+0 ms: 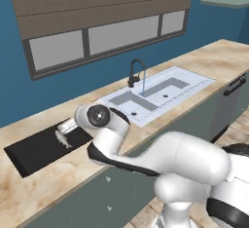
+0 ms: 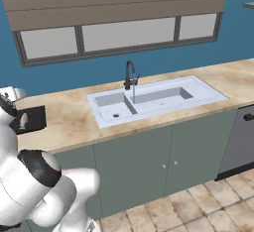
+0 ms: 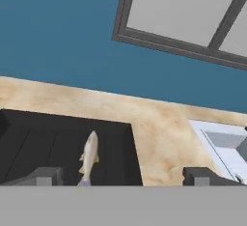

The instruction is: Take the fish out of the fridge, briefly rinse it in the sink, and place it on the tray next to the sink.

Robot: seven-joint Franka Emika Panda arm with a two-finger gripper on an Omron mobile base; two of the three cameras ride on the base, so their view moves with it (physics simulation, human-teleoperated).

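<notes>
Just beyond our end effector (image 3: 120, 176), fingers spread wide and grasping nothing, the fish (image 3: 89, 158) lies on the tray (image 3: 43, 143), low in the hand view's left half. We judge it light, a little limp and slick from rinsing; the thick mid-body behind the head would be the place to pinch, not the tapering tail. Right of the tray runs bare surface (image 3: 159, 138), then the sink (image 1: 160, 93), its faucet (image 1: 136, 71) running.

Matt black tray (image 3: 53, 143), silvery fish (image 3: 89, 156)
</notes>
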